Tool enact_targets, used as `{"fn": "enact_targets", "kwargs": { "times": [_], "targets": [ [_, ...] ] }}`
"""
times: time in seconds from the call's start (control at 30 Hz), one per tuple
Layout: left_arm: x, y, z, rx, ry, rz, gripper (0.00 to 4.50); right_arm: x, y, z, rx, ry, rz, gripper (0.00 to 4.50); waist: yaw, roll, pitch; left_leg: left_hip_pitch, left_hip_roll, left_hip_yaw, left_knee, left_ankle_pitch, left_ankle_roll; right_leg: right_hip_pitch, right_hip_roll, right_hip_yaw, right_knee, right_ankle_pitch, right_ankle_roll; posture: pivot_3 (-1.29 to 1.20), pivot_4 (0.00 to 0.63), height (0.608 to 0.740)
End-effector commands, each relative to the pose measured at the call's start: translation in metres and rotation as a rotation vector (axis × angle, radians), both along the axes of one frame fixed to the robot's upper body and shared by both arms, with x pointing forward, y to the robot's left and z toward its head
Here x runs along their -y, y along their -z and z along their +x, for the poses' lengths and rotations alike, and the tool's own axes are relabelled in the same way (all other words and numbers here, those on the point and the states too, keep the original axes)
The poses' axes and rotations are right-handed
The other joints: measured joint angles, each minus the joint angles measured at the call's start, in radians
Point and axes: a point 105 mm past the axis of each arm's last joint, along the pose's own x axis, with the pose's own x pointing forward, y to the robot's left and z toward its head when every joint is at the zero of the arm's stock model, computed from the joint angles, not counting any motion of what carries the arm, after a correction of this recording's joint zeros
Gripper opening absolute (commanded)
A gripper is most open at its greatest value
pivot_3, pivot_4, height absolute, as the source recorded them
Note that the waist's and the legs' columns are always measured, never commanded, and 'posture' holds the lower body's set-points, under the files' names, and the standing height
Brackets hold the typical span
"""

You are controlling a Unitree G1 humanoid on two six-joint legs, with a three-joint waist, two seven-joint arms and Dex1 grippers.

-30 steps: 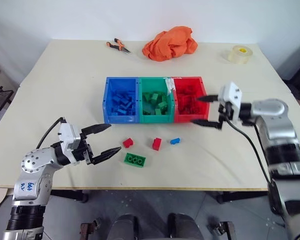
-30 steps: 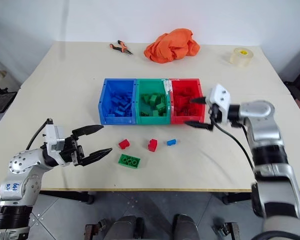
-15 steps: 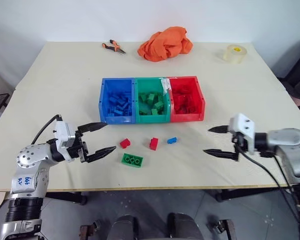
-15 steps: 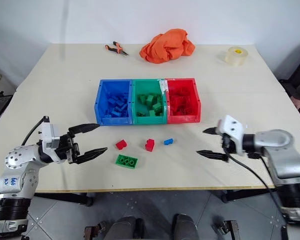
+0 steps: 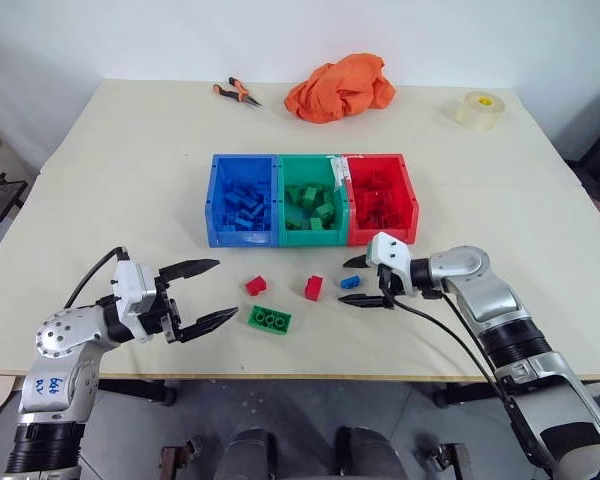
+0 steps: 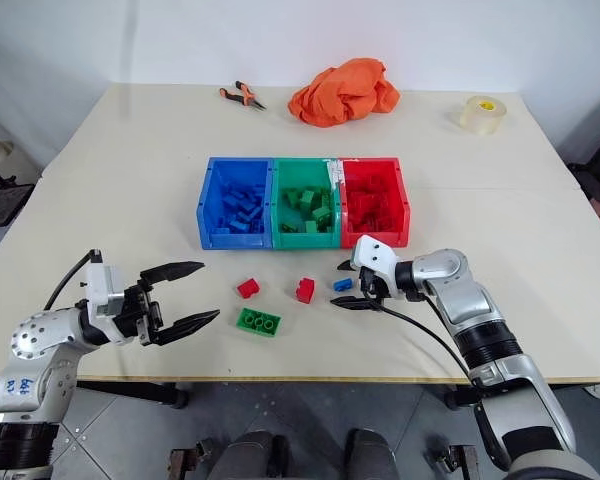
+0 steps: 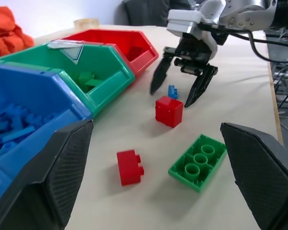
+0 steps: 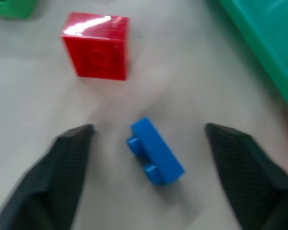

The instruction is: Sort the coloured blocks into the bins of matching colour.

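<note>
Three joined bins stand mid-table: blue bin (image 5: 214,212), green bin (image 5: 285,238) and red bin (image 5: 410,212), each holding several bricks of its own colour. In front of them lie a small red block (image 5: 255,286), a second red block (image 5: 313,288), a small blue block (image 5: 350,282) and a flat green block (image 5: 269,319). My right gripper (image 5: 344,282) is low over the table, open, with one finger on each side of the blue block (image 8: 156,152) and a gap on both sides. My left gripper (image 5: 226,289) hovers open, left of the loose blocks, holding nothing.
At the table's far side lie an orange cloth (image 5: 340,87), orange-handled pliers (image 5: 236,92) and a roll of tape (image 5: 478,109). The table's front edge runs just below the loose blocks.
My right gripper has come down from in front of the red bin and swung left, so its fingers now straddle the blue block, a little closer together. My left gripper has stayed put.
</note>
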Motion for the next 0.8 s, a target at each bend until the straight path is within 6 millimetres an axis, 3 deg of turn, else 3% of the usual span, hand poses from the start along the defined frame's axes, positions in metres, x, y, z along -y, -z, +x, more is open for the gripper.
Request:
{"fn": "enact_targets", "kwargs": {
  "times": [0.03,0.23,0.27,0.53,0.67,0.8],
  "targets": [
    [-0.005,-0.013,-0.005,0.052,-0.017,0.0,4.5,0.007,-0.002,0.003,0.029,0.015,-0.005,2.55,0.001,0.0,0.0,0.0,0.0,0.0,0.0,0.0,0.0,0.0,0.0,0.0,0.0,0.0,0.0,0.0,0.15,0.74],
    [-0.009,-0.013,-0.006,0.058,-0.033,0.004,4.5,0.015,-0.019,0.004,0.08,0.027,0.025,0.47,0.002,0.0,0.0,0.0,0.0,0.0,0.0,0.0,0.0,0.0,-0.001,0.0,0.0,0.0,0.0,0.0,0.15,0.74],
    [-0.009,-0.013,-0.005,0.059,-0.033,0.004,4.5,0.014,-0.025,0.004,0.093,0.029,0.04,0.32,0.001,0.0,0.0,0.0,0.0,0.0,0.0,0.0,0.0,0.0,-0.001,0.0,0.0,0.0,0.0,0.0,0.15,0.74],
    [-0.008,-0.014,0.001,0.07,-0.027,-0.002,4.5,-0.019,-0.096,0.019,0.21,0.03,0.244,0.32,-0.012,0.0,0.0,0.0,0.001,0.001,-0.001,0.0,0.0,-0.002,0.0,0.0,0.001,0.0,0.0,0.0,0.15,0.74],
    [-0.003,-0.016,0.005,0.083,-0.018,-0.017,4.5,-0.077,-0.138,0.037,0.236,0.005,0.401,0.32,-0.031,0.0,0.0,-0.001,0.001,0.001,-0.001,0.0,-0.001,-0.004,0.0,0.0,0.003,0.0,0.0,0.0,0.15,0.74],
    [0.001,-0.015,0.005,0.089,-0.017,-0.023,4.5,-0.122,-0.15,0.054,0.263,0.03,0.447,0.32,-0.043,-0.001,0.0,0.0,0.001,0.001,-0.003,0.001,-0.002,-0.012,0.0,0.0,0.019,0.0,0.0,0.0,0.15,0.74]
  ]
}}
